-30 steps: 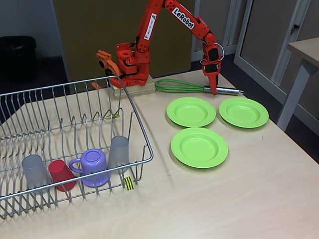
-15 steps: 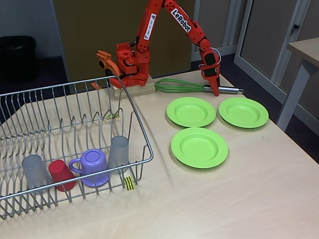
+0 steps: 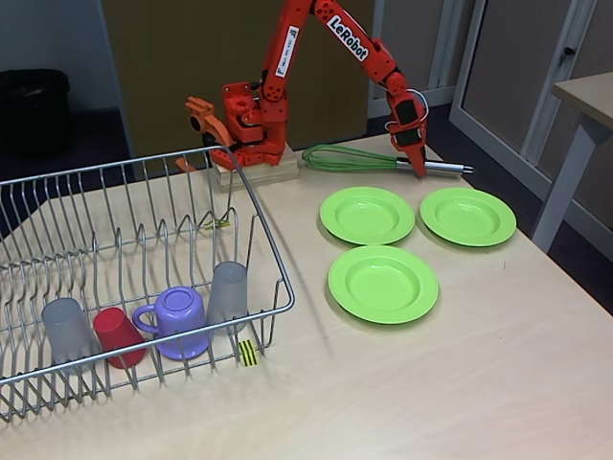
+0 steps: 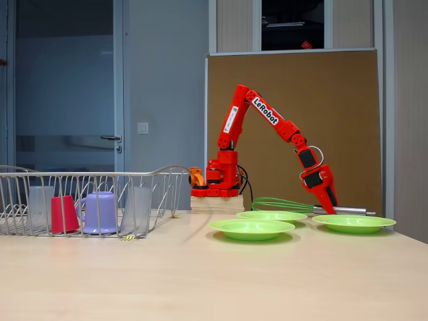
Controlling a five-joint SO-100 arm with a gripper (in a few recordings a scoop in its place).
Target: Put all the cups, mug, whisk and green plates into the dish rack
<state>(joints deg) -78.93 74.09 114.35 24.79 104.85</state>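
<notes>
My gripper (image 3: 419, 168) (image 4: 331, 206) is shut on the silver handle of the green whisk (image 3: 345, 158) (image 4: 281, 204), which lies level on the table at the back. Three green plates sit on the table in front of it: one at the back middle (image 3: 367, 215) (image 4: 271, 215), one on the right (image 3: 467, 216) (image 4: 353, 223) and one nearer (image 3: 383, 284) (image 4: 251, 229). The dish rack (image 3: 268, 240) (image 4: 167, 170) on the left holds two grey cups (image 3: 67, 329) (image 3: 228, 295), the red cup (image 3: 119, 335) (image 4: 64, 214) and the purple mug (image 3: 177, 321) (image 4: 100, 212).
The arm's base (image 3: 251, 125) stands on a wooden block behind the rack's far corner. Another table (image 3: 584, 96) juts in at the right edge. Bare tabletop stretches across the front and right.
The gripper has closed on the whisk handle and moved it a little. The whisk has shifted slightly to the right along the table.
</notes>
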